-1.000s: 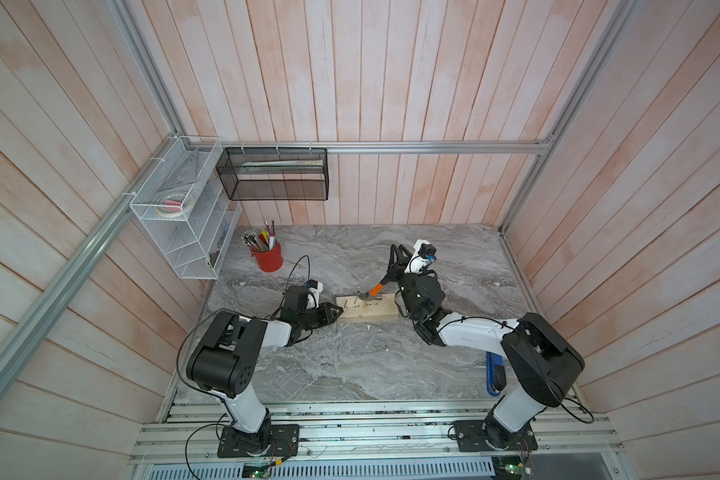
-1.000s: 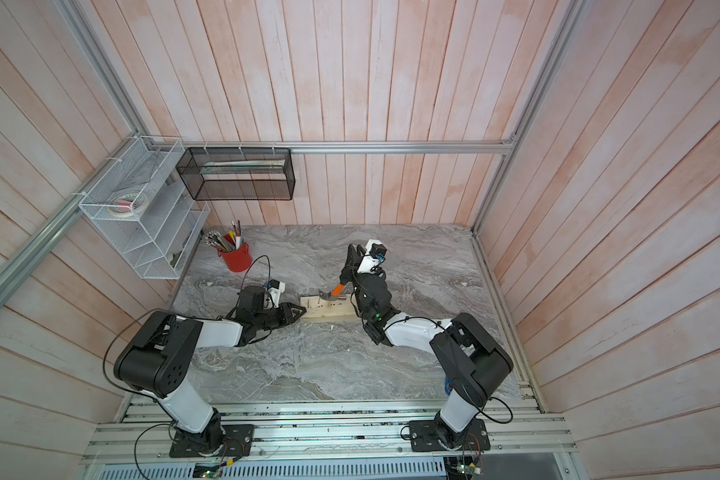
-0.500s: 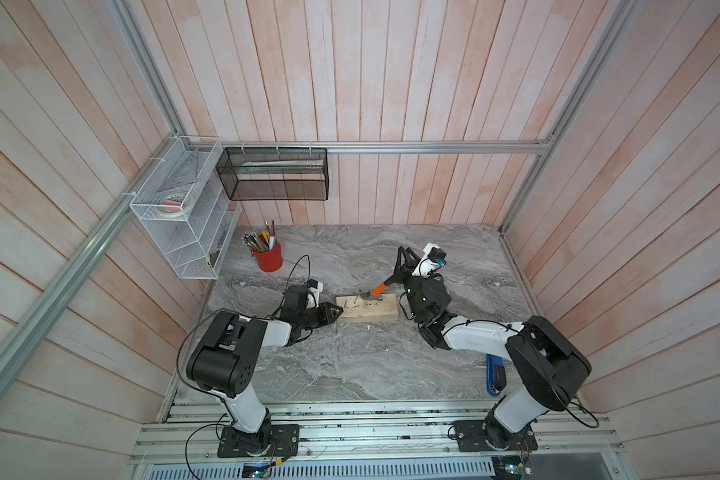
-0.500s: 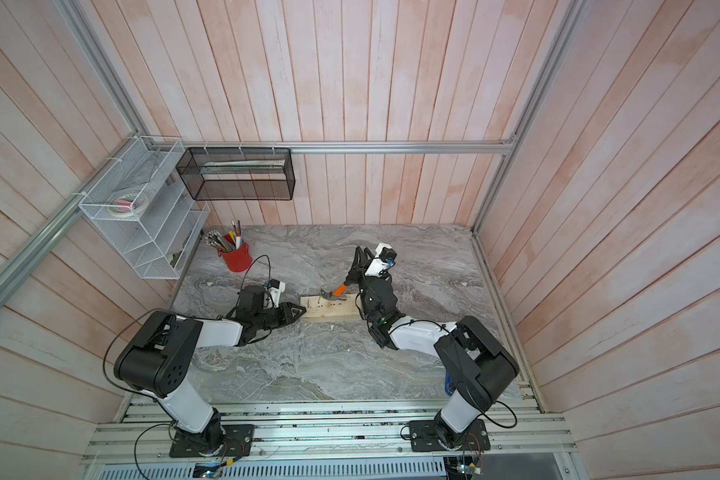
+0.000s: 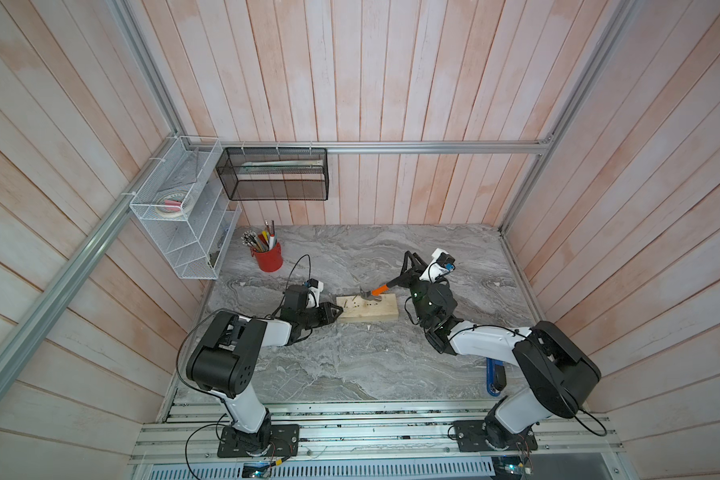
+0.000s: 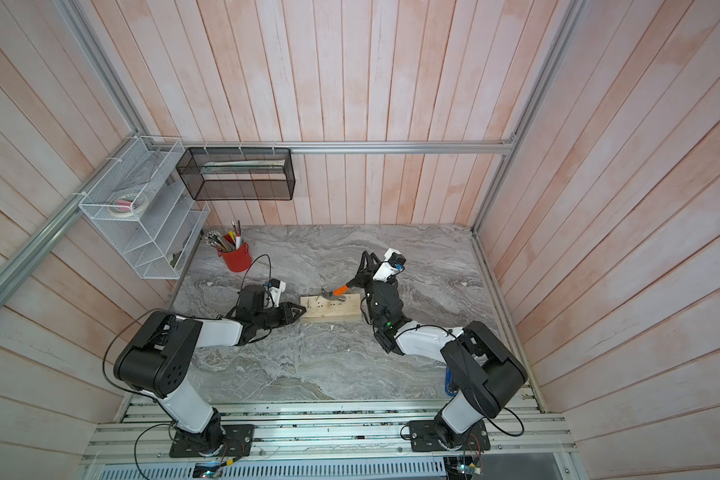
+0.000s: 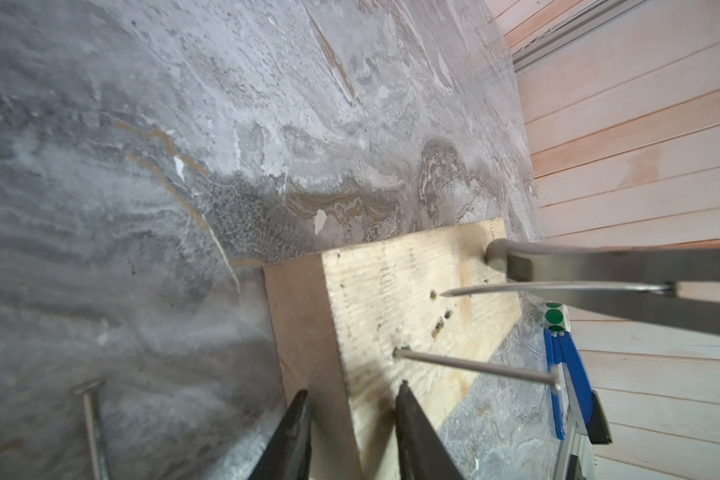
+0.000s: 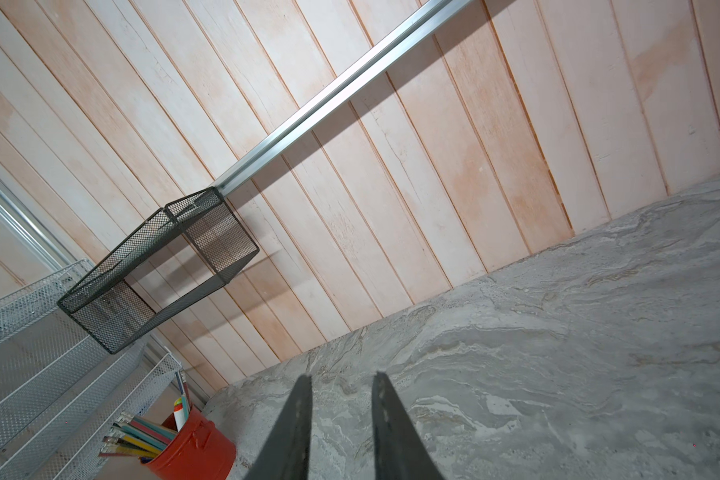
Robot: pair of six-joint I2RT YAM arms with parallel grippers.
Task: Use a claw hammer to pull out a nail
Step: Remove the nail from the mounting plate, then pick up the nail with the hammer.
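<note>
A pale wooden block [image 5: 371, 311] lies mid-table. My left gripper [image 7: 352, 388] is part open at its left end. My right gripper [image 5: 411, 259] points up and back, shut on the black end of the claw hammer [image 5: 381, 289]; its fingertips [image 8: 304, 386] show only table between them. The steel head [image 7: 599, 266] rests on the block. Its claw holds a nail [image 7: 558, 288] by the head, and the nail's tip hangs just clear of its hole. A second nail [image 7: 474, 365] stands in the block near my left fingers.
A loose nail [image 7: 90, 424] lies on the marble beside the block. A red cup of pencils [image 5: 268, 257] stands back left, under a white wire rack [image 5: 184, 224] and a black mesh basket [image 5: 275, 174]. A blue tool [image 5: 495, 376] lies front right.
My right wrist has swung to the right, rocking the hammer back on its head, and the nail in the claw has come up out of the block. The left gripper has stayed still.
</note>
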